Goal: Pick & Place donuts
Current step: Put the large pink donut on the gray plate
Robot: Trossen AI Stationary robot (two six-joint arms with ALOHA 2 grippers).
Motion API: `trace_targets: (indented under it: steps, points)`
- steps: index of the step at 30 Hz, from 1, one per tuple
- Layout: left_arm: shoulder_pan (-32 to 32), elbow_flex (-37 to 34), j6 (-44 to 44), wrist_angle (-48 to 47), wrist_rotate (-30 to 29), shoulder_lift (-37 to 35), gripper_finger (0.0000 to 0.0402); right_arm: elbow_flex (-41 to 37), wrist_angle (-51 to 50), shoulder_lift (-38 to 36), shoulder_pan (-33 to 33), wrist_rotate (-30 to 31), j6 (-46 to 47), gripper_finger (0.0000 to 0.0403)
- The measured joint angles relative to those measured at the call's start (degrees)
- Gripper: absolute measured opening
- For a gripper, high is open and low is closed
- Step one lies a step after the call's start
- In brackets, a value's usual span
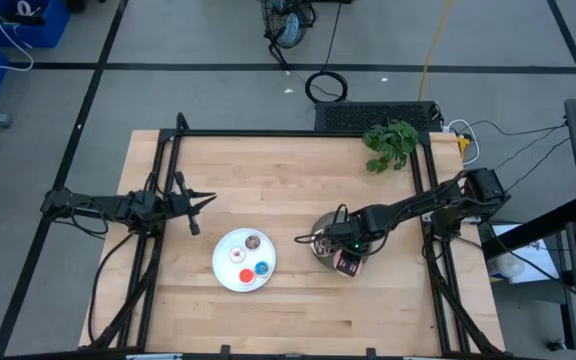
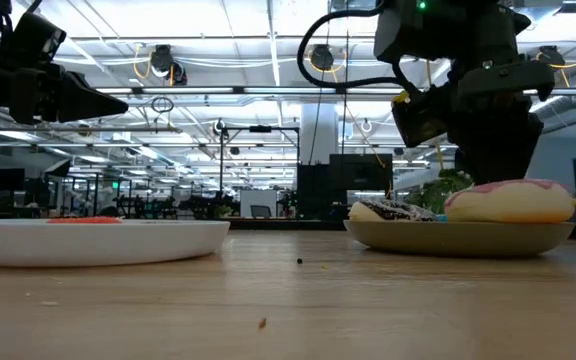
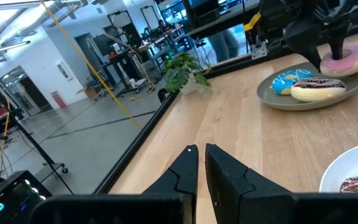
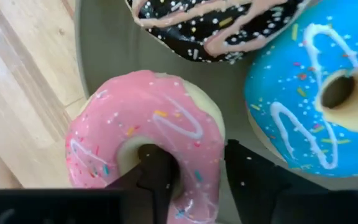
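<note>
Best done slowly: with right gripper fingers apart astride the pink donut rim, one through the hole, close squarely before lifting off grey plate.

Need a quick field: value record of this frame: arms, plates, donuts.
right gripper: open, one finger in the pink donut hole, the other outside its ring
left gripper: shut, off to the side above the table, holding nothing
grey plate: pink, blue sprinkled donut, chocolate donut
white plate: small donuts
</note>
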Motion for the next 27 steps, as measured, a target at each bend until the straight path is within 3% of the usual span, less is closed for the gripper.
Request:
trace_targets:
  steps: [7, 17, 27]
  points:
    - [0.0, 0.0, 0.0, 0.0, 0.0, 0.0, 0.0037, 0.0, -0.7, -1.4, -1.2, -0.1, 1.4, 0.0175]
    - [0.0, 0.0, 0.0, 0.0, 0.0, 0.0, 0.0037, 0.0, -1.4, -1.6, -1.0, -0.2, -3.2, 0.019]
    - [0.0, 0.0, 0.0, 0.0, 0.0, 0.0, 0.0037, 0.0, -2.3, -2.5, -2.4, 0.5, -3.9, 0.0247]
